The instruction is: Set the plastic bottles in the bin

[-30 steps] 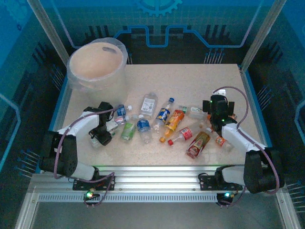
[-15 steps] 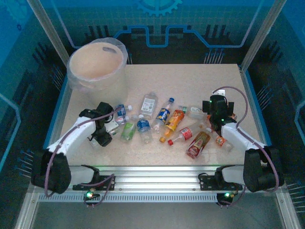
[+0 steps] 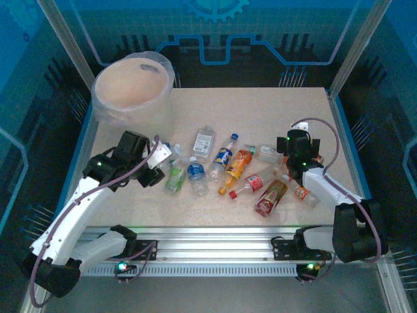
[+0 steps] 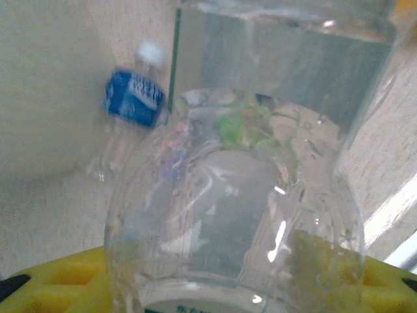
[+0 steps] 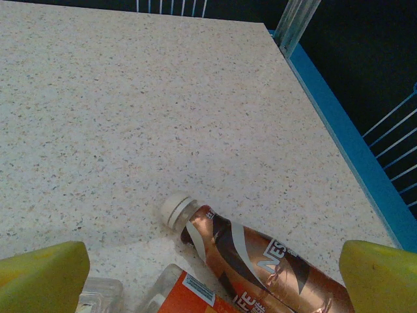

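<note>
From above, the bin (image 3: pixel 130 120) stands at the far left corner of the desk (image 3: pixel 260 107), and its pale inside shows no bottle that I can make out. The left end effector (image 3: pixel 156 163) hangs above the desk just near-right of the bin, clenched on a clear bottle (image 3: pixel 161 154). The other plastic bottles (image 3: pixel 238 166), about a dozen, lie scattered to the right of the bin, so I judge the task barely begun: one bottle is on its way and the rest are to be fetched. The right end effector (image 3: pixel 298 153) sits well apart from the bin, across the desk, with its jaws spread wide and grasping nothing.

The left wrist view has the clear bottle's rounded body pressed between yellow fingers (image 4: pixel 58 280). A blue-labelled bottle (image 4: pixel 133 104) lies on the desk beyond.

In the right wrist view, the yellow fingers (image 5: pixel 39 274) stand far apart over a brown bottle (image 5: pixel 260 261) with a white cap. The desk beyond it is open, but the blue edge (image 5: pixel 345 150) runs close on the side away from the bin, leaving little room there.
</note>
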Tool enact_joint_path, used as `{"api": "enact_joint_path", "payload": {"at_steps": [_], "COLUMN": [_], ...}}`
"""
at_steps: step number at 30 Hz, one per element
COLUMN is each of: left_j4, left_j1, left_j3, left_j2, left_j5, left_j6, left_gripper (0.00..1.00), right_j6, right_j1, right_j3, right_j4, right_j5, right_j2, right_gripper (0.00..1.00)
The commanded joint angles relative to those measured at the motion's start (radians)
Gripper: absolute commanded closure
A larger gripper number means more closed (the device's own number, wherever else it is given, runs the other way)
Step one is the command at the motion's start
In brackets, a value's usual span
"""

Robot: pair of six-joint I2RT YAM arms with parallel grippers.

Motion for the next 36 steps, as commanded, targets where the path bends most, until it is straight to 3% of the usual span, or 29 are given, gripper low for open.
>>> {"api": "enact_joint_path", "payload": {"at_steps": [1,6,17,25,36], "left_j4": [0.14,0.299,0.352,0.287,0.251], "left_j1": [-0.017,-0.017,0.0,0.196,0.371], "left_j3": [0.087,0.197,0.586,0.853,0.927], "left_j2": [-0.019,-0.004,0.231,0.445,0.604], "left_j5": [0.135,0.193,0.033,0.016,-0.015], "left_j6": [-0.051,-0.12,-0.154,-0.247,-0.253], "left_gripper": [0.58,0.59,0.61,0.62,0.62], "right_j6": [0.01,0.011,0.012,0.007,0.016], "right_j1": [-0.008,-0.009,-0.008,-0.008,-0.009], "right_j3": [-0.003,-0.001,-0.002,0.002,0.009], "right_j4": [0.016,0.015,0.006,0.006,-0.002], "right_j5": [0.024,0.02,0.011,0.002,-0.027], "right_j2": [-0.013,-0.012,-0.023,-0.025,-0.019], "right_gripper": [0.0,0.0,0.0,0.0,0.0]}}
